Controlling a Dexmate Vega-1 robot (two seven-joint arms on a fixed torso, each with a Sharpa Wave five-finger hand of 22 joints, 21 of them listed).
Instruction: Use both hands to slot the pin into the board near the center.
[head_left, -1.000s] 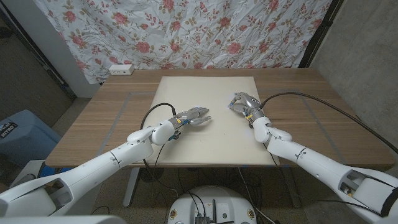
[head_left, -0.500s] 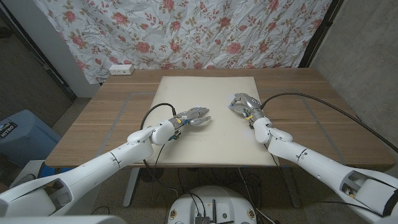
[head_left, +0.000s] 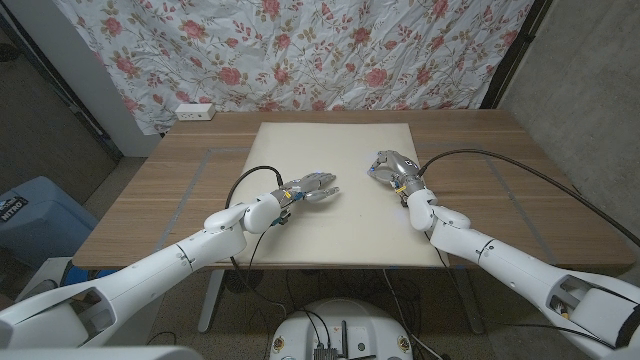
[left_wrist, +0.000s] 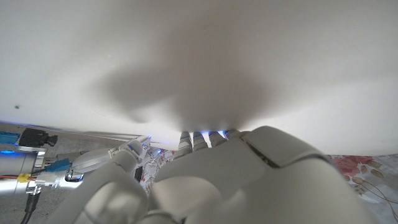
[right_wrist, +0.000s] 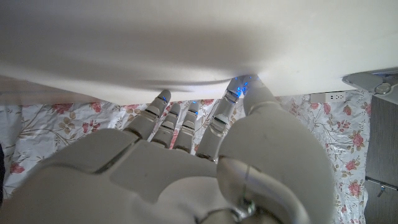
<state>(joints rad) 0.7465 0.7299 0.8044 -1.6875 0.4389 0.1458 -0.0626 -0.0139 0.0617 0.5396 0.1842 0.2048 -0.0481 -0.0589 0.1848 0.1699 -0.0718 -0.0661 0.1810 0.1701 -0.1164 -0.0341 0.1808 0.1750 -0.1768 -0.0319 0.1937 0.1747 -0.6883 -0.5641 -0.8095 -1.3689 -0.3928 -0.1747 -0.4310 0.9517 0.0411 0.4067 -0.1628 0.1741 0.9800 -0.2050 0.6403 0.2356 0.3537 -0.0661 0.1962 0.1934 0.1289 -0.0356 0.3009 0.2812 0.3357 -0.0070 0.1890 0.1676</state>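
Observation:
A cream board lies on the wooden table. My left hand stretches over the board's middle, fingers out straight toward the right, and I see nothing in it. In the left wrist view its fingers reach up to the pale board. My right hand sits on the board's right part with its fingers curled down. In the right wrist view its fingertips touch the board; whatever lies under the palm is hidden. I cannot make out a pin. A tiny dark dot marks the board.
A white power strip lies at the table's far left corner. A flowered curtain hangs behind the table. A blue bin stands on the floor to the left. Black cables trail over the table's right side.

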